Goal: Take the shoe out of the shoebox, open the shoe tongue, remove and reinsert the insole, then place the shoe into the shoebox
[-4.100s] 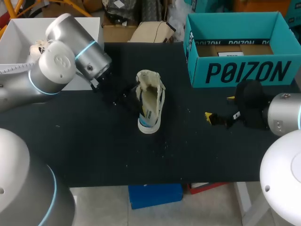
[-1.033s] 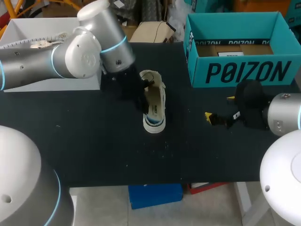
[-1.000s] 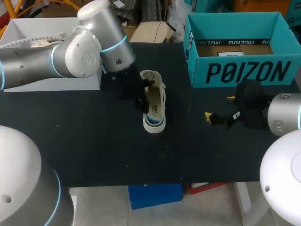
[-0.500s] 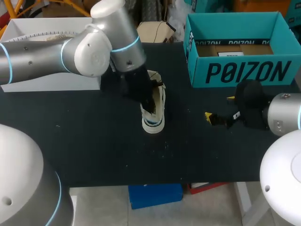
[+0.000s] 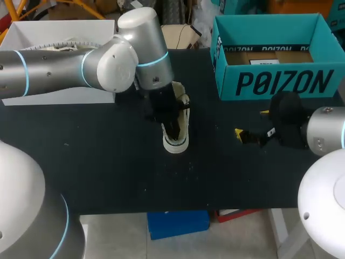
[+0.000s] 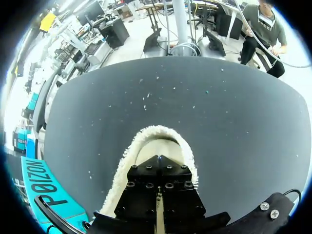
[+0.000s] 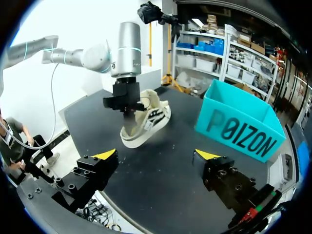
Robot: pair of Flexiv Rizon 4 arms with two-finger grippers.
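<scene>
Your left arm point(image 5: 64, 65) comes in from the left and reaches to the middle of the worktop point(image 5: 108, 162). The left pincer point(image 5: 172, 127) is down in the mouth of the shoe point(image 5: 177, 142).

From the left wrist, that pincer point(image 6: 157, 163) is narrow. Its black fingers point(image 6: 141, 187) are drawn together with only a thin seam between them. The tips are buried inside the fleecy collar of the shoe point(image 6: 124, 165), so I cannot tell whether they pinch anything in there.

The shoe is out of the box and sits mid-worktop, heel towards the near edge, toe towards the far side. From the right wrist, the shoe point(image 7: 146, 129) shows its side with dark markings, and the left pincer point(image 7: 127, 108) stands upright over its opening.

The teal shoebox point(image 5: 269, 81) sits at the far right of the worktop, open at the top and well apart from the shoe. It also shows in the right wrist view point(image 7: 239, 131), and a corner of it point(image 6: 44, 195) appears beside the left pincer.

Your right pincer point(image 5: 252, 123) is on the right side of the worktop, just near of the shoebox. It is spread wide point(image 7: 156, 154), yellow tips well apart, with nothing between them.
</scene>
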